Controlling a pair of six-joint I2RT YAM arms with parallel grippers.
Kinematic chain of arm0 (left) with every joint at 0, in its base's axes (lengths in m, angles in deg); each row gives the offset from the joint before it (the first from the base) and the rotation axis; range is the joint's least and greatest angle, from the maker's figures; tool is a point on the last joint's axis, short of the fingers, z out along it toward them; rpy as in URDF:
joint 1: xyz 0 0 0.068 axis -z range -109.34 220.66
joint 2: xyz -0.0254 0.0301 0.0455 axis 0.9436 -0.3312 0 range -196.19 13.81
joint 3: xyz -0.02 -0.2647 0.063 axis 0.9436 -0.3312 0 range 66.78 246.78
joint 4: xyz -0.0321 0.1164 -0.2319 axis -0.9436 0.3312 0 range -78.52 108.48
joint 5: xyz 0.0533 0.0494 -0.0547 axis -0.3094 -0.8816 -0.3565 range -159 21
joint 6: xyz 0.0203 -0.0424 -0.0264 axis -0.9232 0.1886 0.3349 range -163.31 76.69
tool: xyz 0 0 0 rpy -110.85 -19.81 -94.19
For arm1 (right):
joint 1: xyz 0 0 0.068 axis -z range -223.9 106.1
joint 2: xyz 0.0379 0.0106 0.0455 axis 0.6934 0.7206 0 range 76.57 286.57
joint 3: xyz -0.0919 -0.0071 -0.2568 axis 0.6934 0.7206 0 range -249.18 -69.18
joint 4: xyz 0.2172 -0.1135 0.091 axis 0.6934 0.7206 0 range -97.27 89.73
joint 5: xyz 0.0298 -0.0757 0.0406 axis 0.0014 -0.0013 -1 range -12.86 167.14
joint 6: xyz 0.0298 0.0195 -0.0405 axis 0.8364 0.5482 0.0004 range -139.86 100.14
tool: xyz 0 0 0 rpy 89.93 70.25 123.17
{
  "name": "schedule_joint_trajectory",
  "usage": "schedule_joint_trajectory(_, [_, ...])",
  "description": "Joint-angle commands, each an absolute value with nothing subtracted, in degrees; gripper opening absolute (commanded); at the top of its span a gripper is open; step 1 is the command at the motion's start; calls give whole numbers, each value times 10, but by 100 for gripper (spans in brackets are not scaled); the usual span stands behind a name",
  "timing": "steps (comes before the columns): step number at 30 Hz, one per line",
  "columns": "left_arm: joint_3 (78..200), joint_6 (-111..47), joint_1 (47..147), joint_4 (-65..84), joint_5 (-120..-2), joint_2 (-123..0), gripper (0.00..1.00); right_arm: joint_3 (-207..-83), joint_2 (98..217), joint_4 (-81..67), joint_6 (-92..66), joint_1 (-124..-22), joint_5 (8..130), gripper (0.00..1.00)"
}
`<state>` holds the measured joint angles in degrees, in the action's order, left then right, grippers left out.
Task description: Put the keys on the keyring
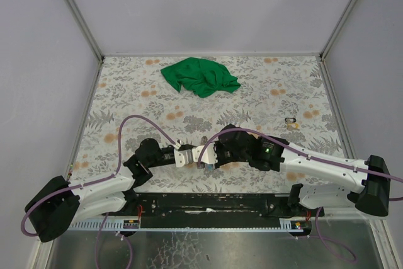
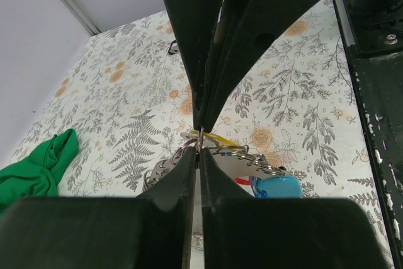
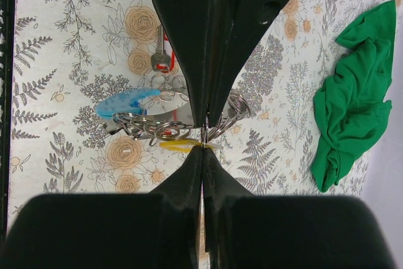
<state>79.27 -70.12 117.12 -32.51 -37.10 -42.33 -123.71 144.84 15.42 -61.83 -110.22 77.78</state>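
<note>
My two grippers meet tip to tip above the table's near middle, the left gripper (image 1: 186,155) and the right gripper (image 1: 203,154). Both are shut on the keyring (image 3: 154,129), a chain of thin grey metal loops with a yellow strip (image 3: 179,145), which hangs between them. The left wrist view has my left gripper (image 2: 198,150) pinching one loop of the keyring (image 2: 233,150). In the right wrist view my right gripper (image 3: 203,143) pinches the same spot. The light blue key tag (image 3: 126,102) (image 2: 277,187) sits beside the loops. The red-tagged key (image 3: 162,58) lies just past it. Whether the keys are threaded on I cannot tell.
A crumpled green cloth (image 1: 200,77) lies at the back middle of the floral table. A tiny dark-and-yellow item (image 1: 291,121) sits at the right. White walls and metal rails enclose the table. A black base rail (image 1: 214,203) runs along the near edge.
</note>
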Motion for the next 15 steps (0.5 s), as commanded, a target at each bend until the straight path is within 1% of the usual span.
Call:
schedule_joint_trajectory(1, [796, -694, 1171, -362, -394, -416, 0, -1255, 1427, 122, -611, -1113, 777, 6])
schedule_joint_trajectory(7, [788, -691, 1169, -379, -404, -413, 0, -1238, 1391, 128, -594, -1113, 780, 17])
schedule_joint_trajectory(15, [780, -687, 1169, -396, -397, -409, 0, -1185, 1356, 91, -591, -1113, 794, 25])
